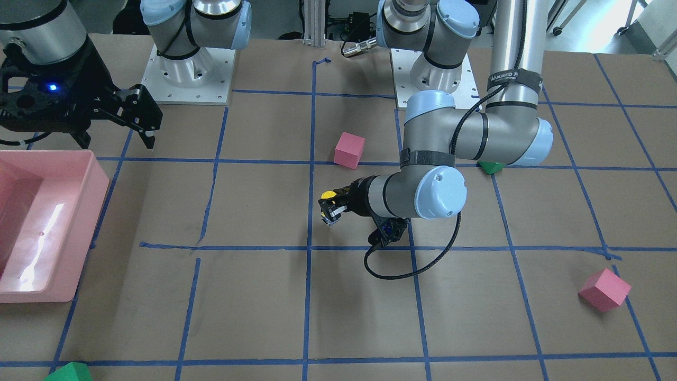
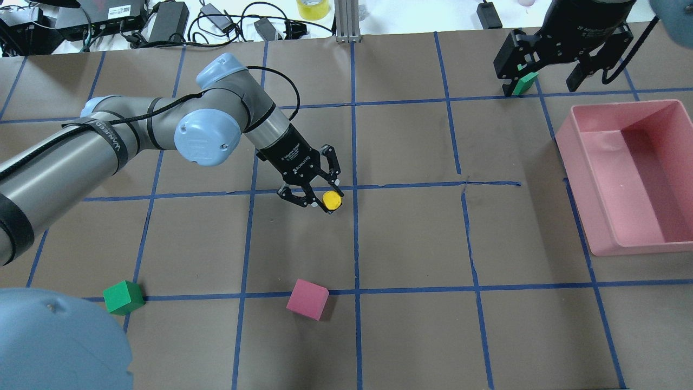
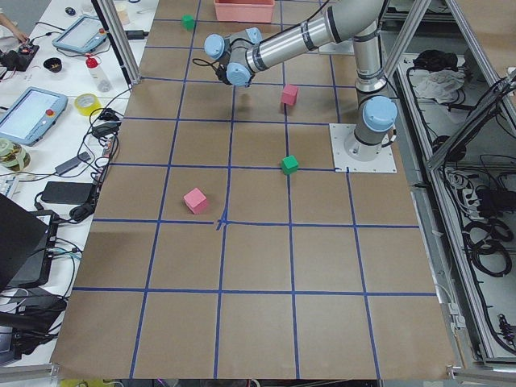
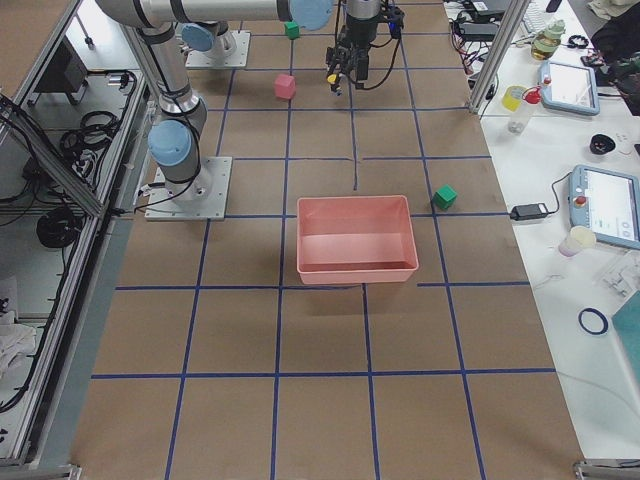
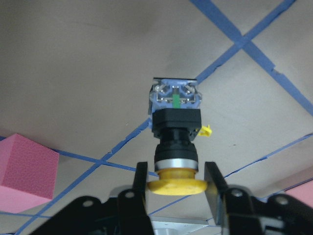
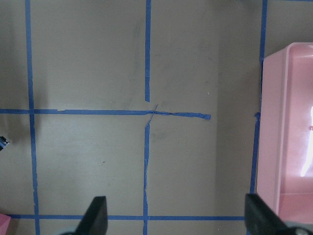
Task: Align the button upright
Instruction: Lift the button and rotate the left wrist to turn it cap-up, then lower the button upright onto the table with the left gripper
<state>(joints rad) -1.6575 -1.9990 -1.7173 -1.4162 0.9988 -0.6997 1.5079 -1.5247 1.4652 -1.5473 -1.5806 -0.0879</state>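
The button (image 5: 176,125) has a yellow cap (image 2: 332,200), a black body and a silvery-grey base. My left gripper (image 5: 176,182) is shut on the cap, one finger on each side. It holds the button tilted, base pointing away from the wrist and down toward the brown table. The base does not touch the table. The button also shows in the front view (image 1: 329,203) near the table's middle. My right gripper (image 2: 541,81) is open and empty, high over the far right corner, and it also shows in the right wrist view (image 6: 176,220).
A pink bin (image 2: 671,238) stands at the right side. A pink cube (image 2: 307,299) and a green cube (image 2: 123,297) lie nearer the robot. Another green cube (image 2: 524,84) lies at the far right. A second pink cube (image 1: 604,289) lies at the far left.
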